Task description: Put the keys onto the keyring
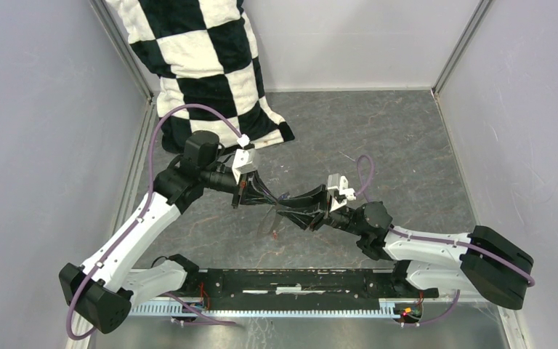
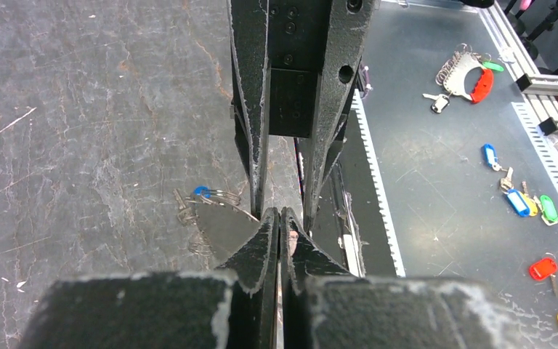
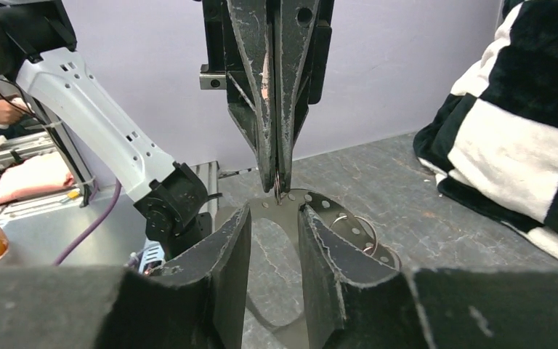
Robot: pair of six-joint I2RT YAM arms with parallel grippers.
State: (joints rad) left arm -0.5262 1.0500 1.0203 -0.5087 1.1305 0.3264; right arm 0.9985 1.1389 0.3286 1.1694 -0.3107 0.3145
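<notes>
**Slip risk at the pinch on the ring**

We see the left tool [image 3: 277, 185] clenched at upper centre of the right wrist view. Its tips nip what looks like the rim of the large thin grey metal keyring [image 3: 325, 205], held well above the dark mottled bench [image 1: 407, 145]. The right tool [image 3: 274, 218] is spread, one finger on either side of that pinch, gripping nothing. The tiny blue-headed key [image 2: 202, 192] hangs on the keyring, left of centre in the left wrist view. We cannot pick out the red-headed key with certainty.

We judge the grip to be the weak point. The hold is at the very fingertips on a thin edge, so a nudge from the right tool as it closes could twist the keyring or knock it free. The two tools are nearly touching, so a small misalignment could make them collide. The key is tiny and hangs in the air, so it looks hard to grip cleanly.
</notes>
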